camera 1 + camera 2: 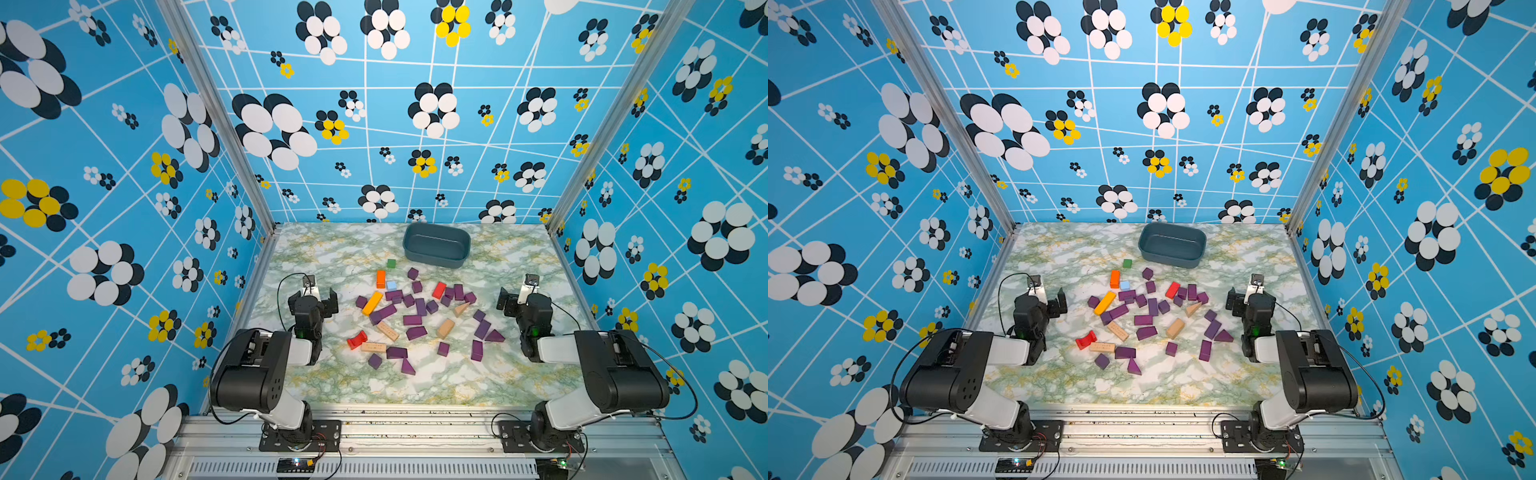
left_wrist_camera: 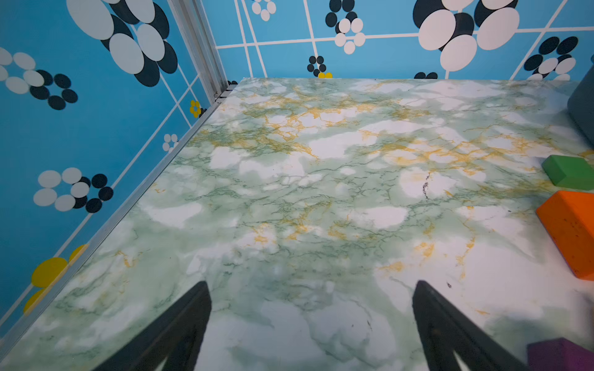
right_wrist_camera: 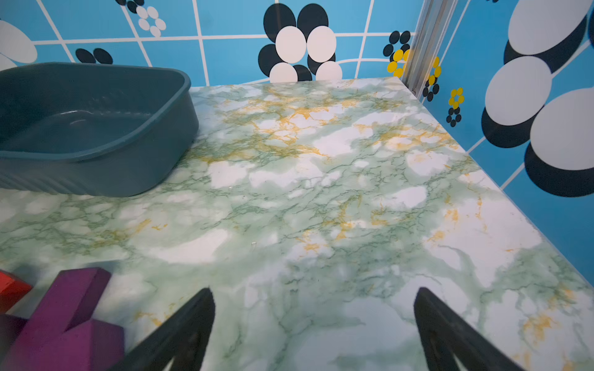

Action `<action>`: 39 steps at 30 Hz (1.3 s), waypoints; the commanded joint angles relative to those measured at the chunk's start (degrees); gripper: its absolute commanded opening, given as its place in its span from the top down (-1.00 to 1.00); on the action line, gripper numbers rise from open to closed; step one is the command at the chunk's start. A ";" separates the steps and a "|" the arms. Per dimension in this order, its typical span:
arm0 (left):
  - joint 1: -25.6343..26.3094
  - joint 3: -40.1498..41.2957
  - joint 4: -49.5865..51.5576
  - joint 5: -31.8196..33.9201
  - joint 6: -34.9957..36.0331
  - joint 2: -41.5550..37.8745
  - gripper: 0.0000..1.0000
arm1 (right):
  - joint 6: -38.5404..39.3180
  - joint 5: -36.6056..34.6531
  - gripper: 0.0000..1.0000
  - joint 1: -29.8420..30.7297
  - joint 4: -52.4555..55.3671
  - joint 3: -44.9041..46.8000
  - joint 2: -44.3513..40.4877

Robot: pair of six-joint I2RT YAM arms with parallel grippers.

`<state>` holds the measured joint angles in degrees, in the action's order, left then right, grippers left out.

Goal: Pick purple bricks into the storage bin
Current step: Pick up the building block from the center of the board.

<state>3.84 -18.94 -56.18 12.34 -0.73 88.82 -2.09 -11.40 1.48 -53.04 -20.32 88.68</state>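
Top views both show one dark blue-grey bin (image 1: 434,259) on the marble-patterned table (image 1: 316,257). Every block lies outside it, on the robot's side of the bin.

I count about twenty-two purple bricks (image 1: 412,320) in that scatter. A few lean on each other, so the count may be off by one or two. Most are cubes and bars, and at least two are wedges. One purple cube sits near the bin's front wall but apart from it.

Mixed among them are four tan blocks (image 1: 445,328), two orange blocks (image 1: 380,278), two red blocks (image 1: 439,290), one light blue block (image 1: 391,285) and one green block (image 1: 391,263). The green one sits near the bin's front left corner.

Two arms flank the scatter. The left gripper (image 2: 311,284) hangs over bare table to the left of the bin and nearer the robot, its two fingers spread wide with nothing between them. The right gripper (image 3: 313,289) hangs to the right of the bin, also nearer the robot. Its two fingers are likewise spread wide over bare table, touching no block.
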 commanded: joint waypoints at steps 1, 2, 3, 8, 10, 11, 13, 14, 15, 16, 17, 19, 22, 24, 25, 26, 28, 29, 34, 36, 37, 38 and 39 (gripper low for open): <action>0.37 -1.28 -1.21 -0.82 1.00 0.60 -0.99 | 0.63 0.65 -0.98 0.25 -1.46 -0.96 0.62; 0.35 -1.28 -1.13 -0.87 1.00 0.62 -0.99 | 0.62 0.64 -0.98 0.20 -1.46 -0.96 0.56; 0.36 -1.25 -1.12 -0.83 1.00 0.65 -0.99 | 0.61 0.60 -0.98 0.21 -1.46 -0.96 0.59; 0.28 -1.28 -1.18 -0.87 1.00 0.57 -0.99 | 0.62 0.60 -0.99 0.24 -1.54 -0.95 0.55; 0.30 -1.43 -0.93 -1.04 0.99 0.59 -0.99 | 0.61 0.61 -0.99 0.25 -1.46 -0.91 0.59; 0.19 -1.53 -0.70 -1.52 0.91 0.65 -0.99 | 0.59 0.57 -0.98 0.22 -1.49 -0.95 0.57; -0.30 -1.58 -0.13 -3.91 1.05 0.41 -0.99 | 0.63 0.57 -0.98 0.22 -1.47 -0.98 0.57; -0.32 -1.43 -0.40 -6.08 1.90 0.31 -0.99 | 0.60 0.59 -0.99 0.22 -1.46 -0.95 0.58; -0.16 -0.97 -1.02 -8.71 3.12 -0.05 -0.99 | 0.62 0.56 -0.98 0.22 -1.46 -0.95 0.58; 0.07 -0.18 -1.67 -11.38 4.35 -0.69 -0.99 | 0.64 0.58 -0.98 0.24 -1.46 -0.95 0.63; 0.04 0.90 -2.81 -12.86 4.92 -1.74 -0.99 | 0.65 0.52 -0.98 0.25 -1.48 -0.96 0.68; 1.15 1.84 -1.72 -9.61 5.03 -5.20 -0.99 | 0.59 0.58 -0.98 0.24 -1.50 -1.00 0.69; 3.97 -1.59 11.36 -6.22 7.00 -13.49 -0.99 | 0.67 0.67 -0.98 0.20 -1.46 -0.95 0.61; 6.20 -3.50 15.16 -3.55 7.17 -16.74 -0.99 | 0.65 0.58 -0.98 0.22 -1.48 -0.95 0.67; 6.88 -3.40 14.58 -3.57 6.09 -18.06 -0.99 | 0.65 0.61 -0.98 0.20 -1.50 -0.97 0.60; 7.46 -3.24 13.87 -3.95 5.06 -19.01 -0.99 | 0.62 0.62 -0.98 0.24 -1.48 -0.96 0.61; 8.89 -3.96 15.03 -3.53 4.12 -20.53 -0.99 | 0.66 0.57 -0.98 0.20 -1.46 -1.00 0.60; 9.86 -4.60 16.81 -3.17 4.00 -21.35 -0.99 | 0.64 0.62 -0.98 0.20 -1.46 -0.95 0.61; 12.60 -6.59 24.66 -2.30 0.30 -24.50 -0.99 | 0.62 0.61 -0.99 0.26 -1.46 -1.00 0.63; 13.88 -7.67 29.21 -2.62 -0.80 -26.03 -0.99 | 0.66 0.55 -0.99 0.25 -1.46 -0.95 0.62; 14.51 -8.07 31.39 -2.50 -1.18 -26.67 -0.99 | 0.62 0.64 -0.98 0.20 -1.49 -0.95 0.58; 15.24 -8.59 33.63 -2.58 -1.83 -27.38 -0.99 | 0.65 0.58 -0.98 0.25 -1.48 -0.94 0.59; 15.97 -9.02 35.81 -2.91 -2.67 -28.06 -0.99 | 0.60 0.58 -0.98 0.23 -1.47 -0.95 0.62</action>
<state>18.26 -25.50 -28.84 9.02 -0.45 62.74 -2.09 -11.40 1.48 -53.04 -20.32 88.68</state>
